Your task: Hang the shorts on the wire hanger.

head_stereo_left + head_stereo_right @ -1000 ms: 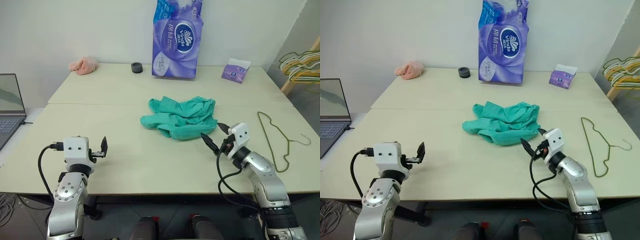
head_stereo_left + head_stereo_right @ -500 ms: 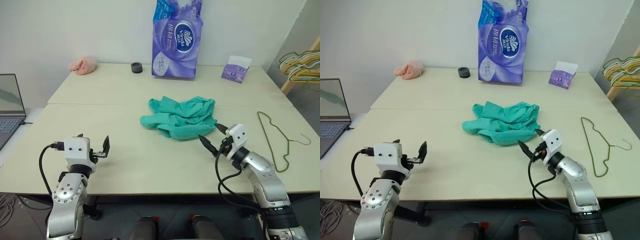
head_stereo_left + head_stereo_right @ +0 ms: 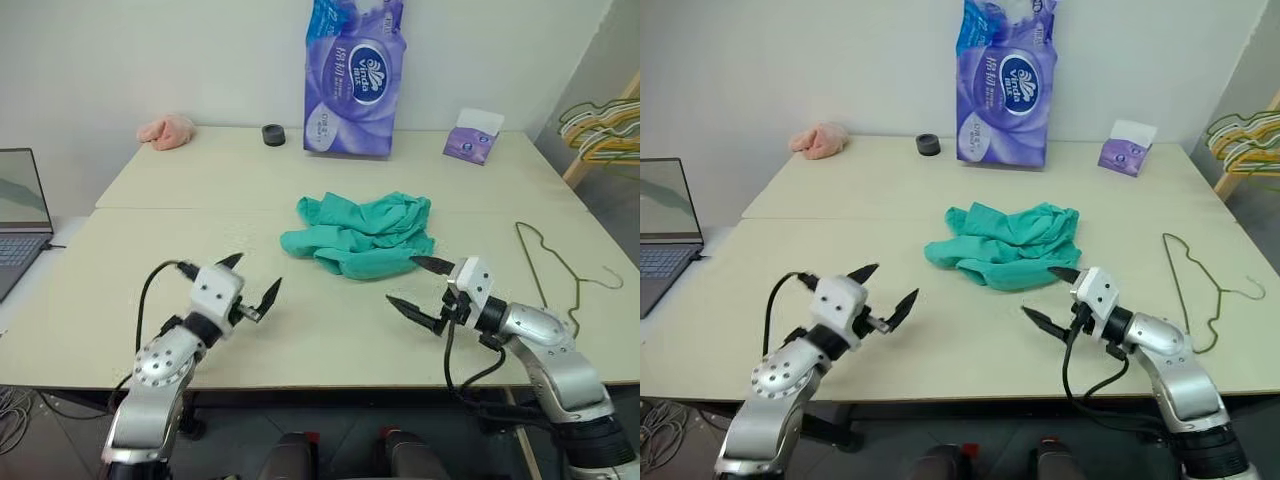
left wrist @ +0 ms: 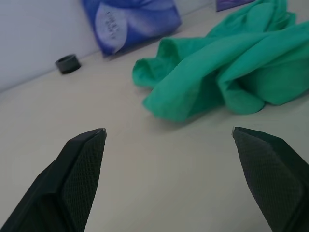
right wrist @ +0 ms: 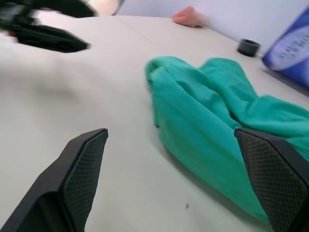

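The teal-green shorts (image 3: 365, 233) lie crumpled in the middle of the table; both wrist views show them as well (image 4: 227, 72) (image 5: 212, 111). The olive wire hanger (image 3: 549, 280) lies flat near the table's right edge, hook toward the right. My left gripper (image 3: 249, 280) hovers open over the front left of the table, pointing toward the shorts, a gap of bare table between them. My right gripper (image 3: 420, 285) is open just in front of the shorts' near edge, pointing left, with nothing between its fingers.
A purple tissue pack (image 3: 352, 75), a black ring (image 3: 273, 134), a small purple packet (image 3: 471, 140) and a pink cloth (image 3: 167, 130) stand along the back of the table (image 3: 150, 240). A laptop (image 3: 20, 205) sits at the left. Coloured hangers (image 3: 600, 130) hang at the far right.
Both grippers swung inward to face each other. The left moved right toward the shorts; the right pulled back and turned to the left. Both stayed open. Shorts and hanger did not move.
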